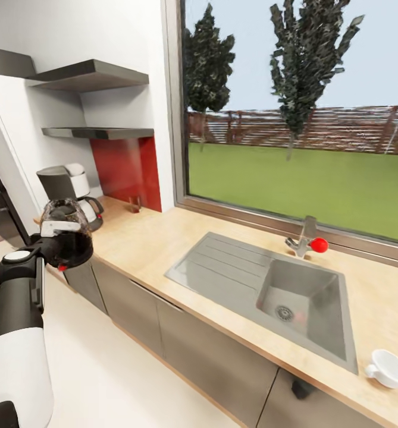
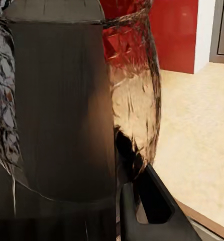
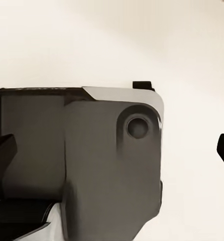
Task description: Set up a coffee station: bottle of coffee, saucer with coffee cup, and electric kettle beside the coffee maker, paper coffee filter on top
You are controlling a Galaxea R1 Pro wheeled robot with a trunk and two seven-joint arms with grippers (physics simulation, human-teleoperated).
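At the left end of the long light tan wood-look kitchen countertop (image 1: 181,238), the round-bellied, dark-tinted glass electric kettle (image 1: 68,238) with its black lid hangs in the left gripper (image 1: 59,235), carried at the counter's front edge, just in front of the tall grey coffee maker (image 1: 65,184). The left wrist view looks straight onto the kettle's glass wall (image 2: 134,95), with one dark finger (image 2: 152,206) pressed beside it, so the pincer appears clamped on the kettle, though the exact hold is hidden. The step in hand looks like the kettle's placing; the next move calls for lowering it upright onto bare counter beside the coffee maker, without knocking it. Whether the kettle holds water cannot be told through the tint. The grey steel sink (image 1: 300,303) set in the counter holds nothing visible, and the small white coffee cup (image 1: 390,368) at the counter's far right looks empty. The right gripper's state cannot be told; its wrist view shows a dark housing (image 3: 92,160) over pale floor.
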